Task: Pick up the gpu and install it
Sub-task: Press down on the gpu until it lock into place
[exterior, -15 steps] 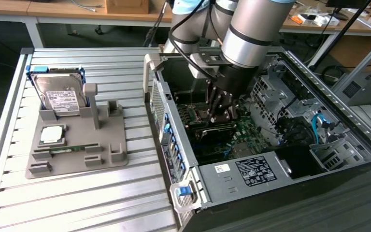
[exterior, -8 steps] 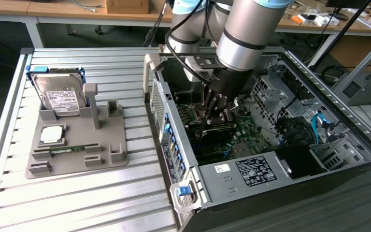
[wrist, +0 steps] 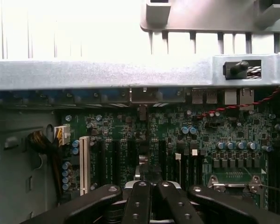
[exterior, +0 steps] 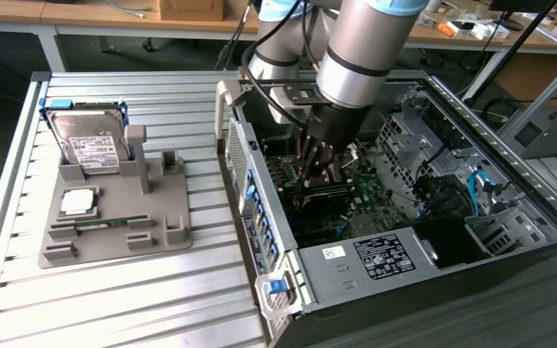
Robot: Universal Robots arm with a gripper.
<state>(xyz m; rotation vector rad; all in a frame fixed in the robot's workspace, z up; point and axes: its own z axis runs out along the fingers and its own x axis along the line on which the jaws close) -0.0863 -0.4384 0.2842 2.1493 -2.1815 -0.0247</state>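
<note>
Exterior view: pincer (exterior: 312,190) reaching down inside the open computer case (exterior: 452,217), centre of frame.
Its fingers are sitting clenched together low over the motherboard (wrist: 177,140) slots, seemingly pressing a thin dark edge that is probably the gpu (exterior: 329,194); seating looks nearly done. The hard drive (exterior: 90,145) is resting at upper left.

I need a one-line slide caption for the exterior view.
Robot arm's shut gripper reaches down into the open computer case, over the motherboard.

Gripper (exterior: 310,190) tips hidden inside the case (exterior: 510,181); gpu (wrist: 147,170) perhaps edge-on.
</note>
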